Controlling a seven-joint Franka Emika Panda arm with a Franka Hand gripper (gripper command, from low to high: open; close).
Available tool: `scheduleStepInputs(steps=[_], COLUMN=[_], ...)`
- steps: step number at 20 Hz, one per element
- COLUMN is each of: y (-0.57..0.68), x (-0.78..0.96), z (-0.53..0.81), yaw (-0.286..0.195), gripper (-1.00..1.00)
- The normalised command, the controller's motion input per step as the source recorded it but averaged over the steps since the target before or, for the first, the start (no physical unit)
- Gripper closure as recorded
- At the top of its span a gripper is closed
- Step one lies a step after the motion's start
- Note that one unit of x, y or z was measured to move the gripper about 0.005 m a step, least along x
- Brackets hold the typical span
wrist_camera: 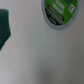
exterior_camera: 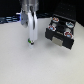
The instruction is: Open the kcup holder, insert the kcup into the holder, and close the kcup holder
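The kcup [exterior_camera: 31, 41] is a tiny pod with a bright green top, standing on the white table at the exterior view's left of centre. Close up in the wrist view, the kcup [wrist_camera: 59, 12] shows its round green lid, blurred. My gripper [exterior_camera: 31, 37] reaches straight down with its white fingers ending just over the pod. The blur hides whether they touch it or how far apart they stand. The black kcup holder [exterior_camera: 61, 31] is at the exterior view's right, its drawer shut, with several pods on its top.
Dark clutter lines the back edge of the table behind the arm. A blurred dark green shape [wrist_camera: 4, 27] sits at one edge of the wrist view. White tabletop [exterior_camera: 30, 65] stretches in front of the pod and the holder.
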Motion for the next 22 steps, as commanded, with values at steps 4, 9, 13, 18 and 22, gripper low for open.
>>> scheduleStepInputs(steps=[4,9,13,18,22], y=[-0.04,-0.09,-0.12,-0.05,0.0], x=[-0.12,-0.1,-0.1,-0.1,-0.39], z=[-0.11,-0.23,-0.19,-0.09,-0.15], yaw=[-0.082,-0.139,-0.137,-0.048,0.002], gripper=[-1.0,-1.0,-1.0,-1.0,-1.0])
